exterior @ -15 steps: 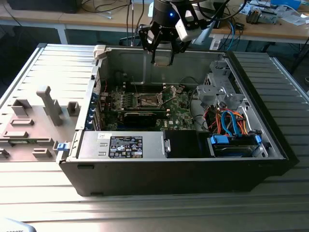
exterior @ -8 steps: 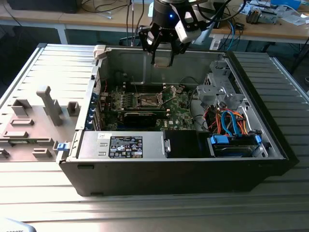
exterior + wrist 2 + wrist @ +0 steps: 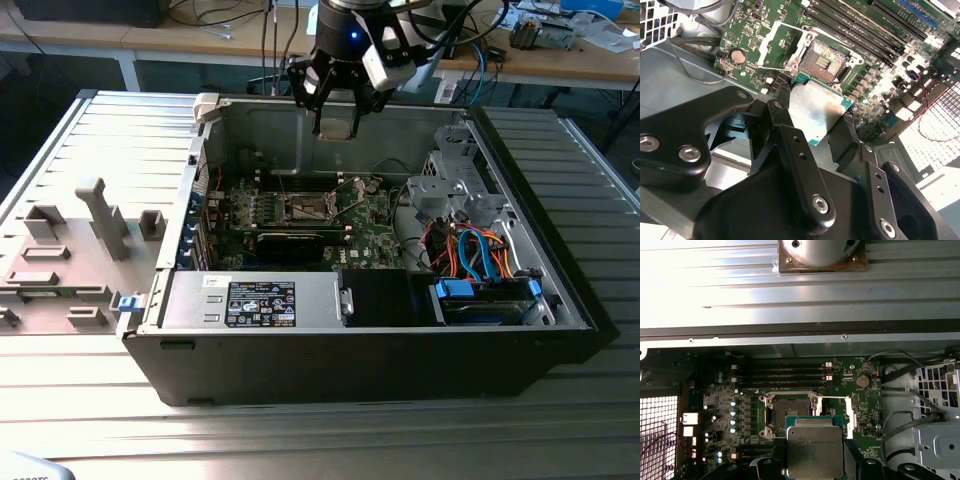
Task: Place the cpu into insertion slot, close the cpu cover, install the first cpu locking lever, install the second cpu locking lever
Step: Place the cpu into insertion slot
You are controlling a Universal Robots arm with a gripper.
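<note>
the gripper [image 3: 338, 134] holds the cpu [image 3: 337, 122] well above the insertion slot [image 3: 308, 208].

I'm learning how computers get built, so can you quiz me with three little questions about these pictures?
1. True or false: the black gripper holds the flat pale grey-green square cpu.
2. Where is the cpu relative to the dark square silver-rimmed insertion slot? A) seated in it B) held in the air, clear of it C) lying beside it on the board
3. Fill in: the silvery metal frame cpu cover is ____ (open/closed).
Key: 1 true; 2 B; 3 open.
</note>
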